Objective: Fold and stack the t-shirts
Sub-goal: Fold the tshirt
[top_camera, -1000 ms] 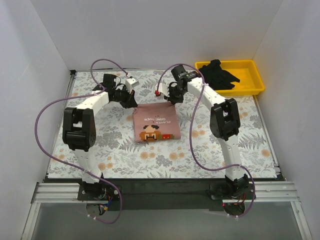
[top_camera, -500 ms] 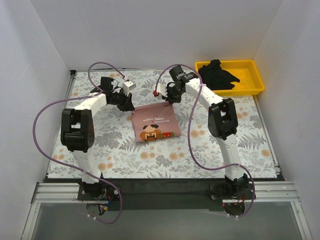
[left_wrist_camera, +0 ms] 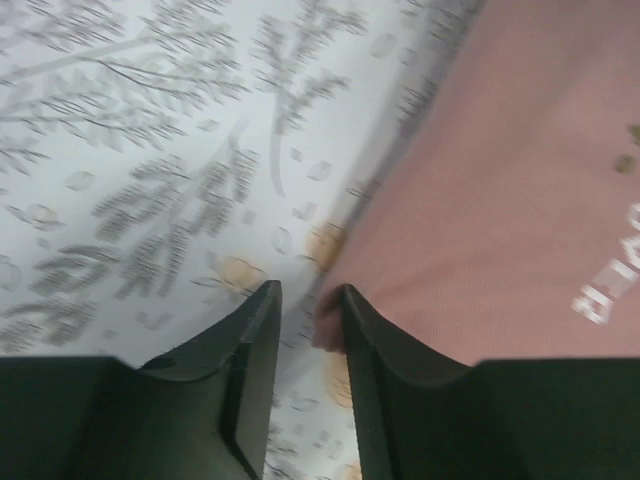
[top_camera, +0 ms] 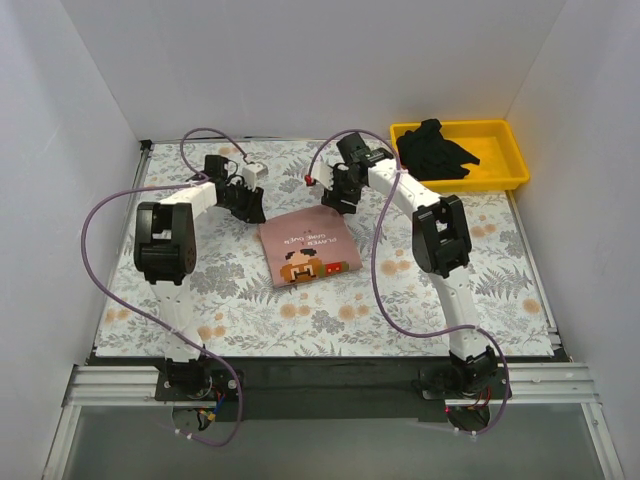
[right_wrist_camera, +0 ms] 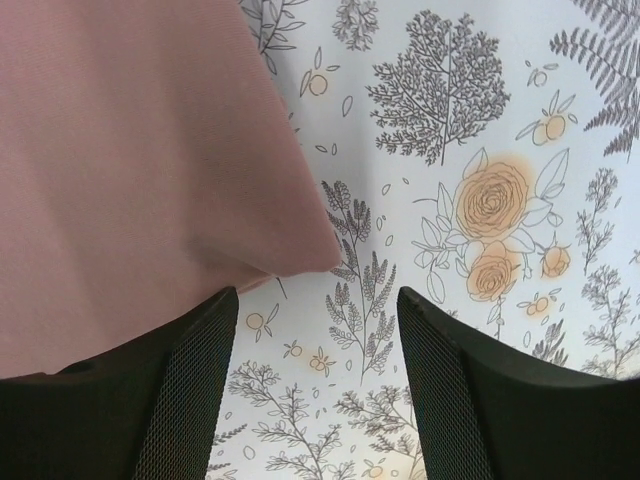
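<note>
The dusty pink t-shirt [top_camera: 308,245] lies folded into a small rectangle mid-table, its pixel-face print up. My left gripper [top_camera: 252,208] hangs at the shirt's far left corner. In the left wrist view its fingers [left_wrist_camera: 308,300] stand slightly apart, and the pink shirt [left_wrist_camera: 500,180] has its corner tip just against the right finger. My right gripper [top_camera: 338,200] is at the far right corner, jaws wide open [right_wrist_camera: 318,295]; the pink corner [right_wrist_camera: 130,150] lies free just ahead of the left finger. The black t-shirt [top_camera: 435,148] sits crumpled in the bin.
The yellow bin [top_camera: 500,172] stands at the back right of the floral table cover [top_camera: 250,300]. White walls close in the table on three sides. Purple cables loop off both arms.
Both grippers have opened and let go of the pink shirt's far corners. The folded shirt now rests flat, slightly turned, and both arms have come down a little.
</note>
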{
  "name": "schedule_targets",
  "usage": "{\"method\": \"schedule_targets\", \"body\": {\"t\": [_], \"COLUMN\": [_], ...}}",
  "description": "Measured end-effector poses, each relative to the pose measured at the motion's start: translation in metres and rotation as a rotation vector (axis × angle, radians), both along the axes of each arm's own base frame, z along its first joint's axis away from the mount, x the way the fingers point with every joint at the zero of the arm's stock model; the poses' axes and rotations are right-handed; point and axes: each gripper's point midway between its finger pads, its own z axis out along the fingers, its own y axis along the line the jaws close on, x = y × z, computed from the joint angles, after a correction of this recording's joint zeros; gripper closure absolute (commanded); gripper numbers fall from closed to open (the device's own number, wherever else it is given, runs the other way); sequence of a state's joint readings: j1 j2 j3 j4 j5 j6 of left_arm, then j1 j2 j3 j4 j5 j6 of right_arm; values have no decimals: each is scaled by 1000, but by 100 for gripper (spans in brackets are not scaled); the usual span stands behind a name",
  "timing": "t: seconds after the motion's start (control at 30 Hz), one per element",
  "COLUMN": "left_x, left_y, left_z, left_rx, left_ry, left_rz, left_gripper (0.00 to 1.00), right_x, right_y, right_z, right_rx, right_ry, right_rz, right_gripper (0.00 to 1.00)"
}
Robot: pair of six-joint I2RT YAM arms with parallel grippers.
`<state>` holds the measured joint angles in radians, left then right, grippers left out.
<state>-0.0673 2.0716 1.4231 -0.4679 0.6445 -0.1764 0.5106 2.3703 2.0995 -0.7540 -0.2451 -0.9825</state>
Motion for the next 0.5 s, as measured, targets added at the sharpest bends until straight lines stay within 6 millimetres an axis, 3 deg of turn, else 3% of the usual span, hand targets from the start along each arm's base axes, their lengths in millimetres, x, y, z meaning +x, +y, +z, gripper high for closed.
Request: {"method": "schedule_targets", "body": {"t": [0.13, 0.27, 0.33, 0.43, 0.5], "left_x": [31, 62, 68, 53, 22], "left_y": [8, 13, 10, -2, -15], "left_z": [-1, 20, 39, 68, 85], "left_rx": [8, -23, -76, -207, -300], "left_ry": [-11, -41, -50, 13, 95], "left_rz": [52, 112, 130, 157, 164], "left_gripper": [56, 51, 38, 31, 31], "right_x": [-1, -14, -26, -47, -64], "right_y": [-1, -3, -3, 1, 6], "right_z": [9, 39, 62, 102, 123], "right_rx": [27, 83, 134, 242, 315], "right_ry": [21, 42, 58, 92, 138], "right_rz": [-83, -164, -196, -227, -238], "right_gripper": [24, 18, 13, 9, 9]}}
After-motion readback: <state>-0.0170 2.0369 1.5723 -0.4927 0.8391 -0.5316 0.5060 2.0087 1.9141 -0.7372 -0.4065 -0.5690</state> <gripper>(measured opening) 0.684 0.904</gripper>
